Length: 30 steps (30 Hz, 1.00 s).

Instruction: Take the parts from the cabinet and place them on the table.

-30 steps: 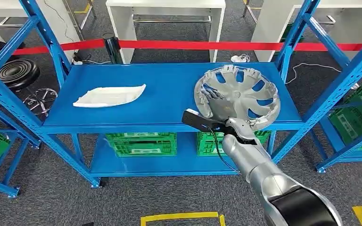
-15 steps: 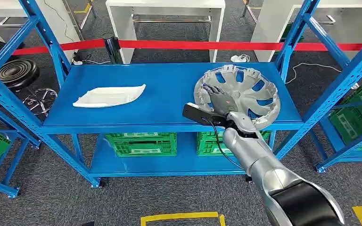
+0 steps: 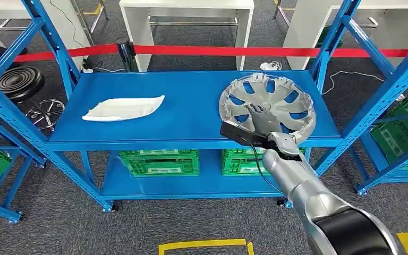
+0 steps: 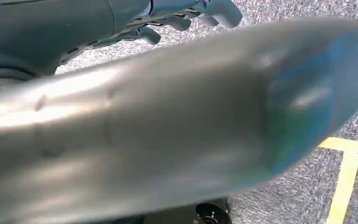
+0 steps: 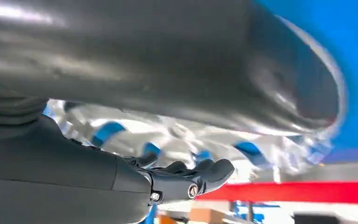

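**Head view: right hand over the hubcap on the blue shelf**

The head view shows a silver hubcap (image 3: 268,108) lying flat at the right end of the top shelf (image 3: 186,114) of a blue metal rack. The right hand (image 3: 260,116) reaches in from below, its dark fingers (image 3: 256,110) spread over the near-left part of the hubcap's spokes. The fingers look loose and apart, and nothing shows them closed around the rim or a spoke, so the hand holds nothing. A white curved part (image 3: 122,108) lies on the left side of the same shelf, well apart from the hubcap. Green crates (image 3: 159,162) sit on the lower shelf, and a red tape (image 3: 234,51) runs across behind the rack.

In the right wrist view the fingers lie extended just beside the blurred spokes.

In the left wrist view the left hand (image 4: 186,14) hangs above grey floor, fingers extended and holding nothing
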Tool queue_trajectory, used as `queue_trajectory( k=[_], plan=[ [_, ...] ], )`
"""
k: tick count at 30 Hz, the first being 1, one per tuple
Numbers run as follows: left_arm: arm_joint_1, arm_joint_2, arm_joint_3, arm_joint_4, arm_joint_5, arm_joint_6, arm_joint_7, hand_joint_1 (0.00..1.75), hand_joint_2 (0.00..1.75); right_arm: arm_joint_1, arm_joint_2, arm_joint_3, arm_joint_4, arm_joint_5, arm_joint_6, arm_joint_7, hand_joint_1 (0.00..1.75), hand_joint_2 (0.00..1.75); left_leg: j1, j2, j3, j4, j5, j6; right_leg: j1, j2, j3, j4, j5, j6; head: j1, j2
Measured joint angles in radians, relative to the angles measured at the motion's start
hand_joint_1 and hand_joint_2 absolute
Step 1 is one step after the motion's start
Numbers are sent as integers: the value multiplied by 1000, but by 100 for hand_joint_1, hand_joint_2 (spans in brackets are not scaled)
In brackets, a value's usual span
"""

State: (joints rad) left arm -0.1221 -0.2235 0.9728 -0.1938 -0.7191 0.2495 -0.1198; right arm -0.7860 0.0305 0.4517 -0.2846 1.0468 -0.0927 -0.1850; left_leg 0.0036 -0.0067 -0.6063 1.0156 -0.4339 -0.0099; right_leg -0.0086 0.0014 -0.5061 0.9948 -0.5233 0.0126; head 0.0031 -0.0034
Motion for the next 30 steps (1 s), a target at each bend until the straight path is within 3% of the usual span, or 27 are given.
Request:
queue_trajectory(
  k=[19, 20, 30],
  plan=[
    [-8, 3, 1, 0, 5, -4, -9, 0, 0, 66, -45, -22, 15, 4, 0, 22, 0, 0, 0, 0, 0, -1, 0, 0, 0, 0, 0, 0, 0, 0, 0, 0],
    [-7, 4, 2, 0, 5, -3, -9, 0, 0, 66, -45, -25, 15, 4, 0, 19, 0, 175, 0, 0, 1, 0, 0, 0, 0, 0, 0, 0, 0, 0, 0, 0],
    [-6, 3, 6, 0, 0, -2, -12, 0, 0, 66, -44, -47, 15, 2, 3, -21, 0, 175, 0, 0, 1, 0, 0, 0, 0, 0, 1, 0, 0, 0, 0, 0]
  ],
)
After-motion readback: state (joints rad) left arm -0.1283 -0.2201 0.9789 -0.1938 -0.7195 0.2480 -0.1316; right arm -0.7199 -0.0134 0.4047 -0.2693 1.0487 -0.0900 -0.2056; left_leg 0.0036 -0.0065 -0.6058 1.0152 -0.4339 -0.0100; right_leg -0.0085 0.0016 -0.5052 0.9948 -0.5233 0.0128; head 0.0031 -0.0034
